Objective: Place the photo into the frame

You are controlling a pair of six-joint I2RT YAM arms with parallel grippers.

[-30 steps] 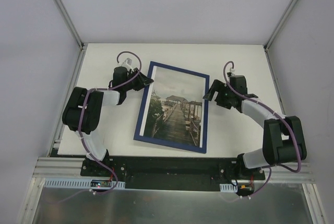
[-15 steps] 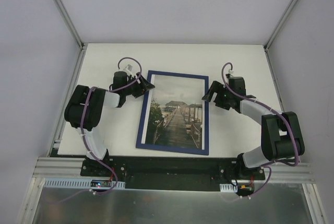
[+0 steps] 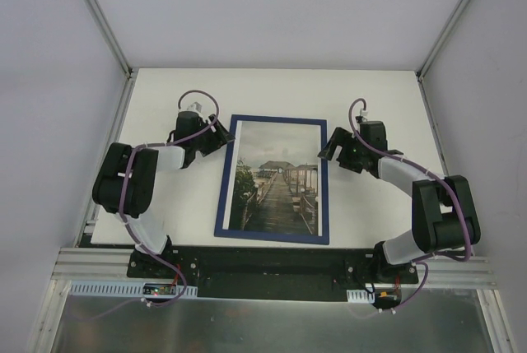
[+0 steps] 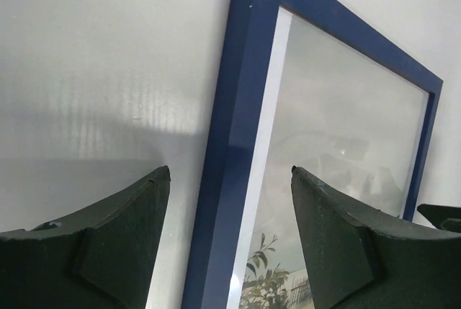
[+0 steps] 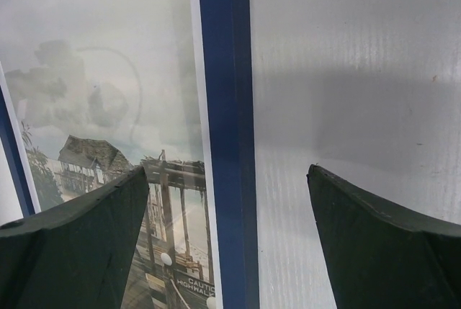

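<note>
Navy frame (image 3: 272,238) lies flat and face up on the white table (image 3: 370,98). Its long sides run front to back and its near rail is close to the table's near edge. The photo (image 3: 276,180) sits inside it behind the pane, showing the boardwalk and huts under a grey sky.

The left gripper (image 3: 222,134) is at the frame's far left corner, released and holding nothing. In its wrist view one finger (image 4: 108,244) is over bare table and the other over the pane, with the left rail between them.

The right gripper (image 3: 329,147) is beside the far part of the right rail, its fingers (image 5: 382,244) likewise spread wide either side of that rail and grasping nothing.
</note>
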